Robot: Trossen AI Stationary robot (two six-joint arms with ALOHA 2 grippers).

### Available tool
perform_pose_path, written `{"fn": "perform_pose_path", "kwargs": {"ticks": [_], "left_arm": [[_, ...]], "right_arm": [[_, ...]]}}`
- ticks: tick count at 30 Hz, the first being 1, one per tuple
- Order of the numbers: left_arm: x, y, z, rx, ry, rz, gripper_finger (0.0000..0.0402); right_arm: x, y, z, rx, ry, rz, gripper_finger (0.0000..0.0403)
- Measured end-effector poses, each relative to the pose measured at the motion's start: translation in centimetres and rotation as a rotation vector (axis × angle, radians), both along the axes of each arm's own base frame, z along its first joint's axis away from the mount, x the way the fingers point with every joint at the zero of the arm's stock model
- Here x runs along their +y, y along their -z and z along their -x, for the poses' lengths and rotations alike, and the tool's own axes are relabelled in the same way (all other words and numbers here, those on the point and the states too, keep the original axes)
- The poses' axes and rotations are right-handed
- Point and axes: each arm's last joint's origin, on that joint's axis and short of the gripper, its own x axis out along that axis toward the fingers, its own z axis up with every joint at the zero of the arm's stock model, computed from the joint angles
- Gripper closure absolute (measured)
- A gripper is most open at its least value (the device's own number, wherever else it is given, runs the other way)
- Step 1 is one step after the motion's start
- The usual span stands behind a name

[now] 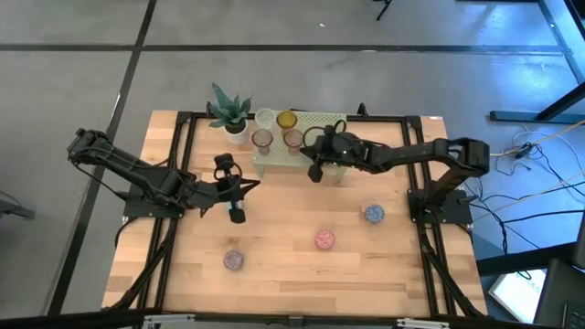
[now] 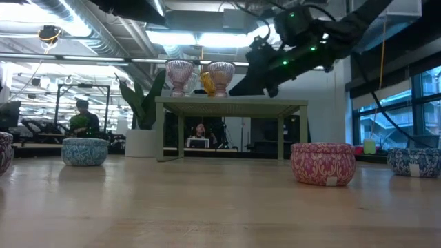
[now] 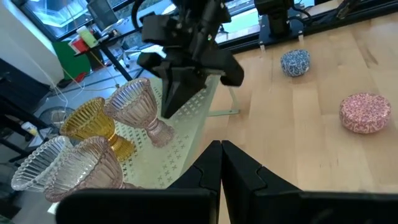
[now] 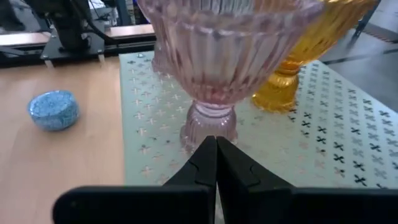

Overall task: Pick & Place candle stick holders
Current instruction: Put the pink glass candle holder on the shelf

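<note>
The right gripper (image 1: 315,172) hangs closed and empty above the green stand (image 1: 320,121), just before a pink holder (image 4: 224,56). An amber holder (image 1: 286,120), a clear one (image 1: 265,117) and another pink one (image 1: 262,139) share the stand. The left gripper (image 1: 236,212), also closed and empty, hovers over the tabletop (image 1: 292,265), where blue (image 1: 374,214), pink (image 1: 324,239) and mauve (image 1: 233,260) tins sit apart.

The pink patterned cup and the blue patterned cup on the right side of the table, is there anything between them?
No. In the high view only bare wood separates the pink patterned cup from the blue patterned cup.
</note>
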Motion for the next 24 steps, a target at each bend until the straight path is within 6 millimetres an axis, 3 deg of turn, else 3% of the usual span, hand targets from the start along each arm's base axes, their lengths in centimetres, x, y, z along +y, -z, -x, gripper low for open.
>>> {"fn": "perform_pose_path", "kwargs": {"ticks": [24], "left_arm": [[-0.1,0.0,0.0,0.006,0.027,0.01,0.0398]], "right_arm": [[-0.6,1.1,-1.8,0.013,0.047,-0.003,0.0397]]}}
